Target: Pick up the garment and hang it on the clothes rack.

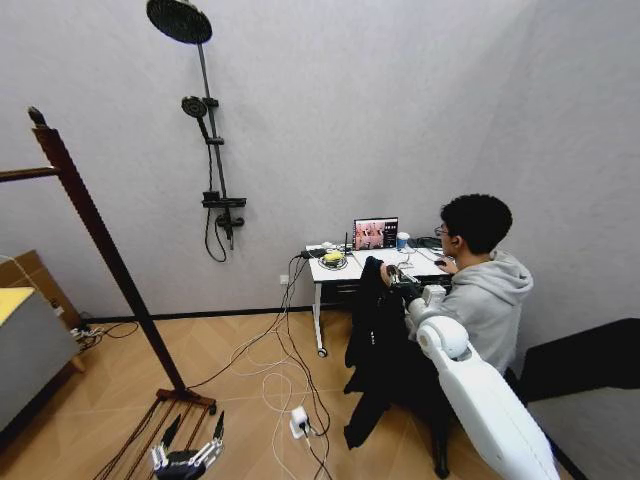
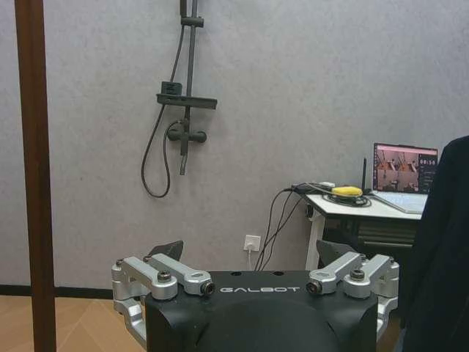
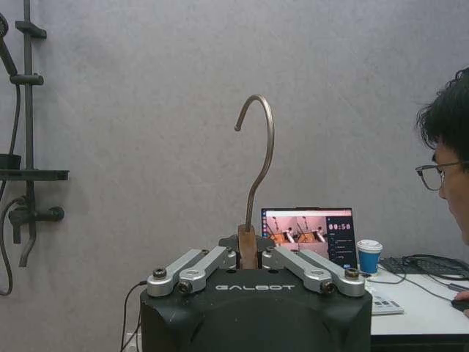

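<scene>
Head view: the right gripper (image 1: 400,287) is raised in front of the robot, holding the garment (image 1: 378,350) up by a hanger. The black coat hangs in long, loose folds from the jaws almost to the floor, in front of the white surface (image 1: 345,266) with its laptop (image 1: 376,233). The clothes rack (image 1: 100,250) stands well apart, off to the robot's left, its dark post leaning across the view and its slatted base on the floor. The left gripper (image 1: 186,452) hangs low near that base, jaws spread and empty.

Left wrist view: the left gripper (image 2: 253,273) has its jaws wide apart with nothing between them. The rack's post (image 2: 35,176) runs up one edge, and a strip of the black garment (image 2: 440,257) shows at the other.

Right wrist view: the right gripper (image 3: 248,258) has its jaws pressed together on the wooden neck of the hanger (image 3: 256,176), with the metal hook standing upright above.

The coat looks soft and limp with some weight, likely to swing when carried. The stiff hanger neck is the sound place to hold it, leaving the hook free for the rack's top bar.
</scene>
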Tool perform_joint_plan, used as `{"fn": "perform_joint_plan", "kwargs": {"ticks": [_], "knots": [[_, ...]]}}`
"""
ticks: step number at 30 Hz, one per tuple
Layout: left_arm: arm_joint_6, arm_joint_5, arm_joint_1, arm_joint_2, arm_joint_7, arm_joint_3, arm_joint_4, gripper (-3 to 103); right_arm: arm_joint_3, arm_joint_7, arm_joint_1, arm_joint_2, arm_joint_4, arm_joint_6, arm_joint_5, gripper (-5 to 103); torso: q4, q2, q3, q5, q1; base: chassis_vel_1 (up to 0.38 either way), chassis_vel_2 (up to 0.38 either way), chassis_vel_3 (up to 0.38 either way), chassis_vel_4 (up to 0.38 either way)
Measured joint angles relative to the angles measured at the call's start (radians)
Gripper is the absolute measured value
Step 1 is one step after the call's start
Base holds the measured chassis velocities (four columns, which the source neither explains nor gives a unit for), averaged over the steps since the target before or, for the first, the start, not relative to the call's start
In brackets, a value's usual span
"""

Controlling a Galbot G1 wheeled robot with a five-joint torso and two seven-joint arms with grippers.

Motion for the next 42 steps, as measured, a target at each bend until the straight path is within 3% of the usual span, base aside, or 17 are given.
{"fn": "perform_joint_plan", "kwargs": {"ticks": [16,42], "knots": [[0.000,0.000,0.000,0.000,0.000,0.000,0.000,100,-0.006,-0.017,-0.061,-0.033,0.190,-0.030,0.070,9,0.0002,0.000,0.000,-0.0002,0.000,0.013,0.014,0.014,0.013],[0.000,0.000,0.000,0.000,0.000,0.000,0.000,100,-0.038,-0.048,-0.082,-0.012,0.216,-0.047,0.030,9,0.0000,0.000,0.000,-0.0001,0.000,0.112,0.109,0.110,0.103]]}}
